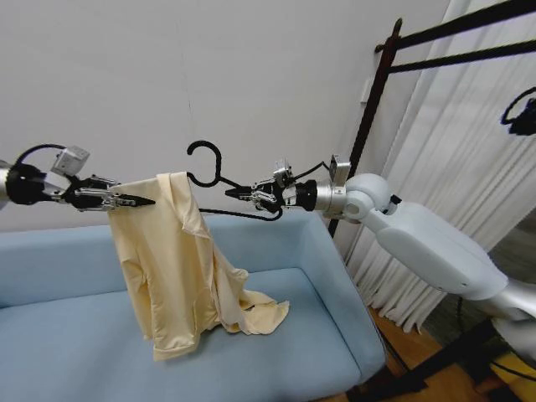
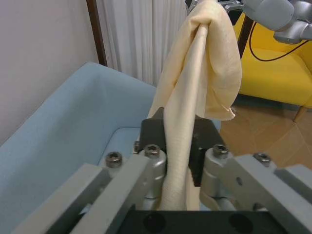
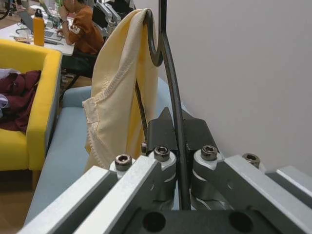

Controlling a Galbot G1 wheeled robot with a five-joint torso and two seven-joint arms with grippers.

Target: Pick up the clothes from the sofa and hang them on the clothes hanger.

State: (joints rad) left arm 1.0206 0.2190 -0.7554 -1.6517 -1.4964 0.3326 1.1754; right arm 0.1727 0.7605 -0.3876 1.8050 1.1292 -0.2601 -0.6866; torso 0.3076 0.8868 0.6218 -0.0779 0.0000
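While shirt (image 1: 172, 268) droops off hanger (image 3: 171, 83) above sofa (image 1: 75, 335), tail on seat: light, limp cloth, likely to slide. Left gripper (image 1: 146, 201) pinches shoulder fabric. Right gripper (image 1: 233, 194) clamps stiff hanger wire. Best hold: shoulder seam.

Hanger (image 1: 204, 144) far shoulder hidden under shirt (image 1: 167, 268); left arm (image 1: 21, 184) cut off at head view's edge.

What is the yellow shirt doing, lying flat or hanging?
Hanging: left gripper pinches the shirt's top, draped over the hanger in the right gripper; its bottom rests on the sofa.
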